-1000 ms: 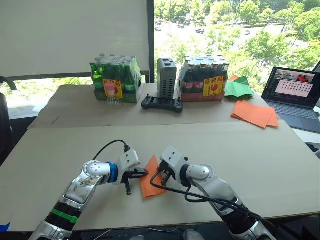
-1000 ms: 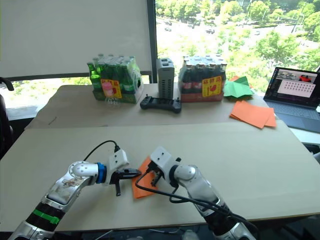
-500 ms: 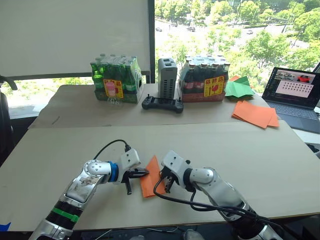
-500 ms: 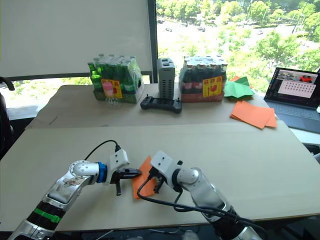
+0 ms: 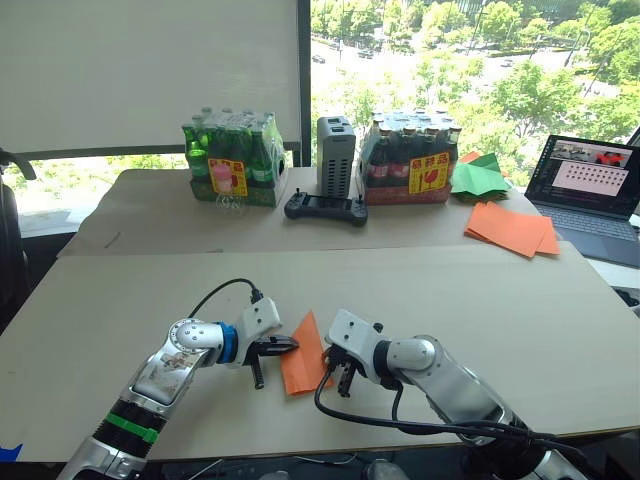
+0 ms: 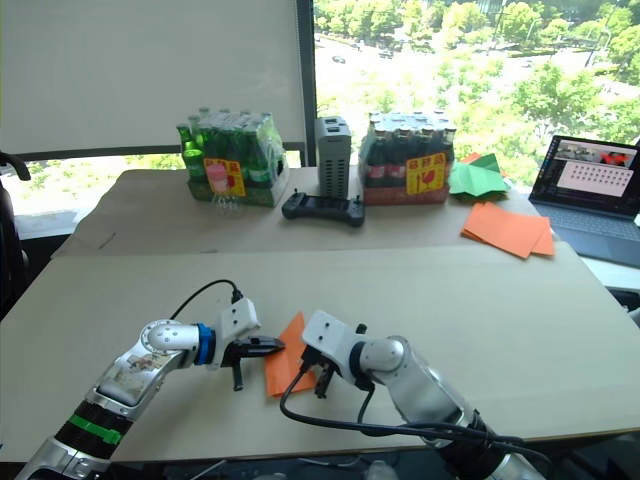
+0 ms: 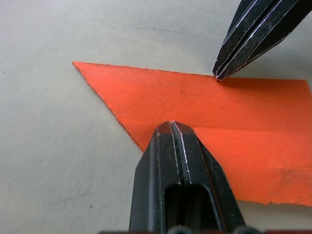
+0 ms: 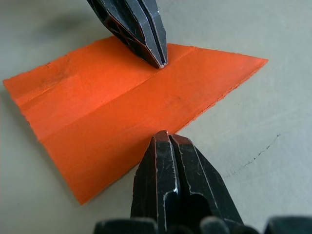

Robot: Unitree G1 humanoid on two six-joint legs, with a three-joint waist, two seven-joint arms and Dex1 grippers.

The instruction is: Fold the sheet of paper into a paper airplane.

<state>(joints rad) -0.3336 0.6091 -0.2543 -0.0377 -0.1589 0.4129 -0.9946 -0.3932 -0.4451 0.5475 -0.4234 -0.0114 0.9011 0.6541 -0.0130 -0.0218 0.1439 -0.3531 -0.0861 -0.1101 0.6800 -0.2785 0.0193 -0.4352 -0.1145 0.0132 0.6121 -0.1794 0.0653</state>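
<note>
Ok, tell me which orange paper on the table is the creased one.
The pointed sheet of paper lying between the two grippers near the front edge. It shows a lengthwise fold line, while the stack of orange sheets beside the laptop lies flat and uncreased.

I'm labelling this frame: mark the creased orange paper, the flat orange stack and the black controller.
sheet of paper (image 5: 301, 356), left eye view, middle of its folded face.
orange stack (image 5: 510, 229), left eye view, top sheet.
black controller (image 5: 324, 208), left eye view, centre of body.
</note>
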